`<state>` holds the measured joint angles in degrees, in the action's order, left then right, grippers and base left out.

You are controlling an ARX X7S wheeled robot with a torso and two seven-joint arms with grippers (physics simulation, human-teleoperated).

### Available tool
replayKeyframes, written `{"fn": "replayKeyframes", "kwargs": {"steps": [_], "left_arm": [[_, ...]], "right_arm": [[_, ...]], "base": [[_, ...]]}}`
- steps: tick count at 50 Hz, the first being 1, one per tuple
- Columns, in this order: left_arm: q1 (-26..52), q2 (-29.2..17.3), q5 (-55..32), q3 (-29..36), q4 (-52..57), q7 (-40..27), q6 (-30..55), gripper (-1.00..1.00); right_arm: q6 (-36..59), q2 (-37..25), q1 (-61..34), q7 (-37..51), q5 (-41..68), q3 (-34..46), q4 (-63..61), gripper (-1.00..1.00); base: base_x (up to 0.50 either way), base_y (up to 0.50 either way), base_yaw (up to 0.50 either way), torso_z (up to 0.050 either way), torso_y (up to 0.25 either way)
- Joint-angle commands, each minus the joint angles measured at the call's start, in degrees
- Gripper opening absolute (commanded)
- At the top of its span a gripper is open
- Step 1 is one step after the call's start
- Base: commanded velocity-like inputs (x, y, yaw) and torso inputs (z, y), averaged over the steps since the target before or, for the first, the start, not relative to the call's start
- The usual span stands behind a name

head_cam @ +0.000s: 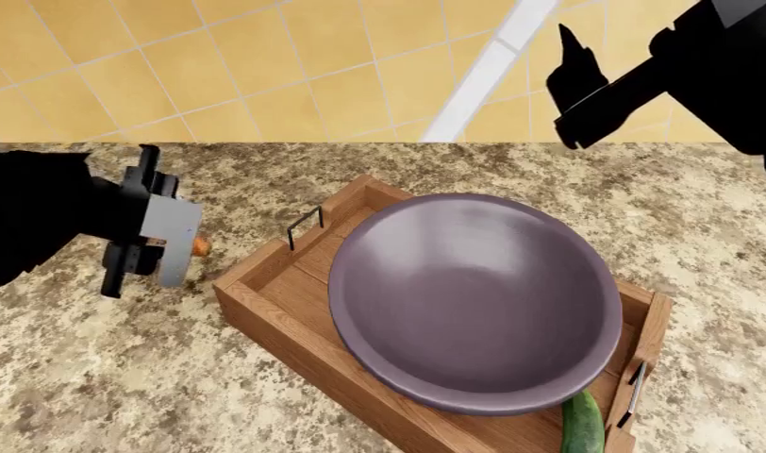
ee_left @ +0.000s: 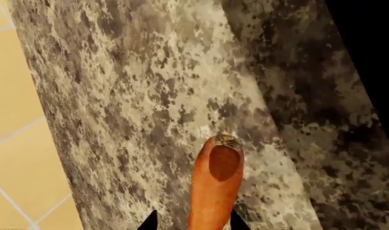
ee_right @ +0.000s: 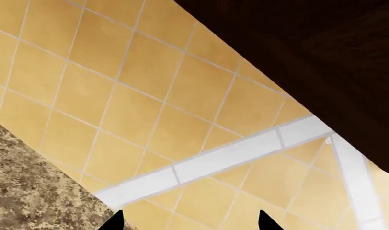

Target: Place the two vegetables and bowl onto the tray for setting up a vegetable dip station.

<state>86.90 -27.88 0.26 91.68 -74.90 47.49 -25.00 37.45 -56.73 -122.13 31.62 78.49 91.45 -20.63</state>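
While granite counter [head_cam: 93,377] bears tray [head_cam: 263,297], tiled wall [head_cam: 232,66] behind.

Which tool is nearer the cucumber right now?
Right. The right tool hangs high above the tray's far side; the left tool, holding the carrot, sits beyond the tray's opposite end from the cucumber.
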Motion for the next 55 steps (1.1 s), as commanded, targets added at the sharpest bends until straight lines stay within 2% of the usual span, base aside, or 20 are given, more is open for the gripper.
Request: {"fn": "replayKeyframes", "kwargs": {"steps": [1, 13, 23, 33, 39, 41, 42, 46, 55], "left_arm": [[-1.4, 0.1, 0.2, 3.4, -0.1, -1.8, 2.1, -1.00], [-2.0, 0.3, -0.8, 1.7, -0.1, -0.5, 1.5, -1.00], [1.4, 0.8, -1.3, -6.3, -0.1, 0.3, 2.6, -1.00], [7.5, -0.5, -0.3, -8.5, -0.1, 2.2, 2.6, -1.00], [11.1, 0.8, -0.6, -9.4, -0.1, 2.4, 5.0, -1.00], [11.9, 2.1, -0.2, -9.5, -0.1, 0.5, 9.8, -1.00], [12.4, 3.8, -1.2, -10.5, -0.1, 1.8, 16.8, -1.00], [15.3, 8.5, -3.3, -14.6, -0.1, 0.6, 29.6, -1.00], [19.8, 14.7, -1.2, -15.4, -0.1, -0.1, 42.8, -1.00]], "right_arm": [[1.3, -0.4, -0.7, 0.9, 0.8, -0.8, -1.2, 1.00], [2.1, 0.3, -1.4, 0.9, 0.7, -1.8, -0.6, 1.00], [-0.2, 0.7, 0.4, -0.6, -1.1, -2.2, 0.7, 1.00], [-2.2, 4.4, 1.0, -11.1, -5.0, -1.7, 7.7, 1.00], [-2.7, 6.9, -1.0, -23.5, -9.4, -0.4, 12.9, 1.00], [-3.9, 6.4, -1.2, -26.6, -11.1, 0.0, 13.1, 1.00], [-4.7, 5.7, -1.2, -28.1, -12.5, 0.3, 12.7, 1.00], [-7.4, 2.3, 0.0, -31.2, -14.2, 0.7, 11.2, 1.00], [-10.2, -1.2, 2.0, -33.9, -15.0, 0.8, 9.3, 1.00]], "base": [[0.00, 0.00, 0.00, 0.000, 0.000], [0.00, 0.00, 0.00, 0.000, 0.000], [0.00, 0.00, 0.00, 0.000, 0.000], [0.00, 0.00, 0.00, 0.000, 0.000], [0.00, 0.00, 0.00, 0.000, 0.000], [0.00, 0.00, 0.00, 0.000, 0.000], [0.00, 0.00, 0.00, 0.000, 0.000], [0.00, 0.00, 0.00, 0.000, 0.000], [0.00, 0.00, 0.00, 0.000, 0.000]]}}
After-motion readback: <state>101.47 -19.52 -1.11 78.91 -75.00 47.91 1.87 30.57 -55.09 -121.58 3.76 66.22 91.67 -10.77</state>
